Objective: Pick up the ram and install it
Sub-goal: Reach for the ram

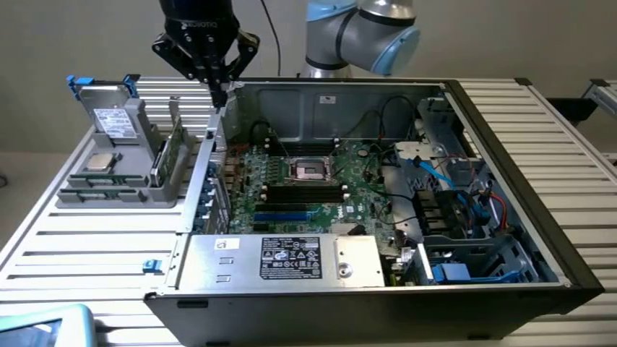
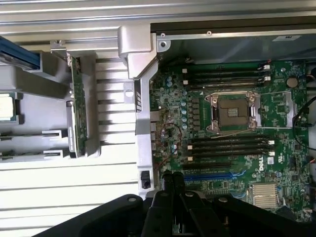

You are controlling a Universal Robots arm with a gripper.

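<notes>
Pincer [image 1: 219,92] is pressed together with nothing between the fingers [image 2: 172,181]. You can see the two dark tips touching in the wrist view.

It hangs over the side wall of the computer case [image 1: 337,101] on the exterior view's left. That puts it between the gray holder [image 1: 106,194] and the motherboard [image 1: 362,195], up in the air and touching nothing.

The ram [image 1: 163,155] is not picked up. It stands on its long edge in the gray holder, in the holder's front part in the exterior view and outside the case. It sits lower than the pincer, to the exterior view's left of it and near it, but not in contact. In the wrist view you get the ram [image 2: 78,106] as thin dark strips at the left, low on the holder, with bare table slats [image 2: 116,128] between them and the case wall [image 2: 143,106].

The same holder carries a silver processor chip [image 1: 100,161] lying flat and a drive [image 1: 118,119] standing at the back.

Inside the case, the black memory slots [image 1: 306,192] lie just beside the processor socket [image 1: 311,170]. The wrist view shows slot banks [image 2: 229,146] on both sides of the socket [image 2: 232,112]. A silver labelled box [image 1: 289,259] sits along the near side of the case.
</notes>
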